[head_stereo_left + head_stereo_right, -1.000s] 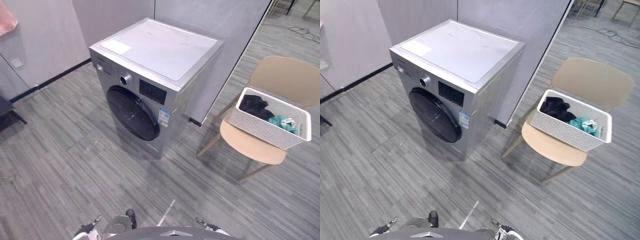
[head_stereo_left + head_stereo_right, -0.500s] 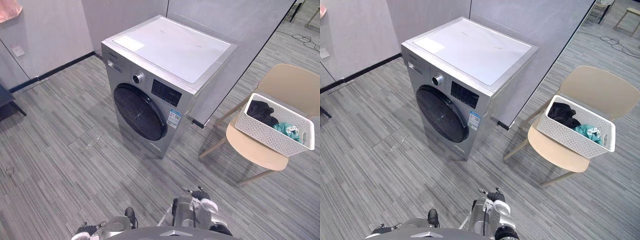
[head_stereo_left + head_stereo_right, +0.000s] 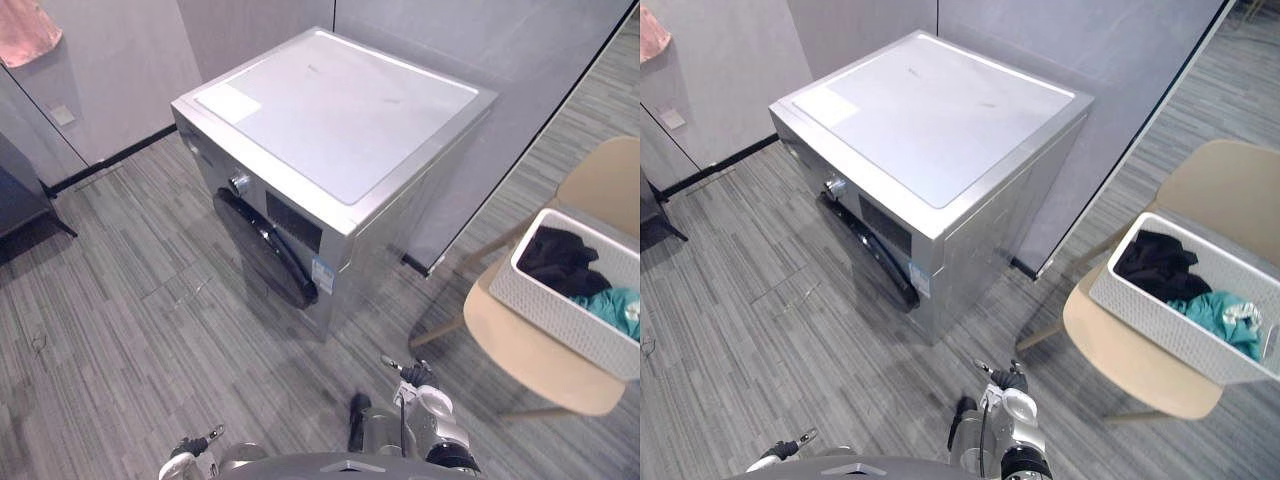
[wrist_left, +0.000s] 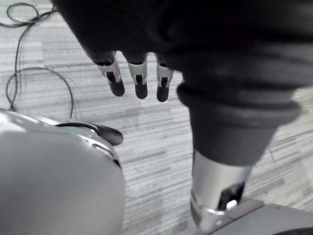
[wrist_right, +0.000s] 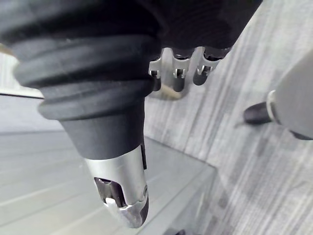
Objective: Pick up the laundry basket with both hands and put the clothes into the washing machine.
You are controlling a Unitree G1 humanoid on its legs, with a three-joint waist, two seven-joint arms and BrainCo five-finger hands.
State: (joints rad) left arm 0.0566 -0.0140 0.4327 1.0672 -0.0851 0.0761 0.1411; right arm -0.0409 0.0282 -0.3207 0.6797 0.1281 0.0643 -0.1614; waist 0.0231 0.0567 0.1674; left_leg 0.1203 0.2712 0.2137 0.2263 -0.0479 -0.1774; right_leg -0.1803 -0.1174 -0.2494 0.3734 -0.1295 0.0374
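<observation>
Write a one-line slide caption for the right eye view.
Silver front-loading washing machine, with a white perforated laundry basket of black and teal clothes on a beige chair to the right.

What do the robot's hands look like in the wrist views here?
The two match. The left hand has a dark ribbed cover over its back and wrist, a row of silver fingers with dark tips, and a thicker silver thumb with a dark slot near its end. The right hand has the same cover, fingers and thumb.
</observation>
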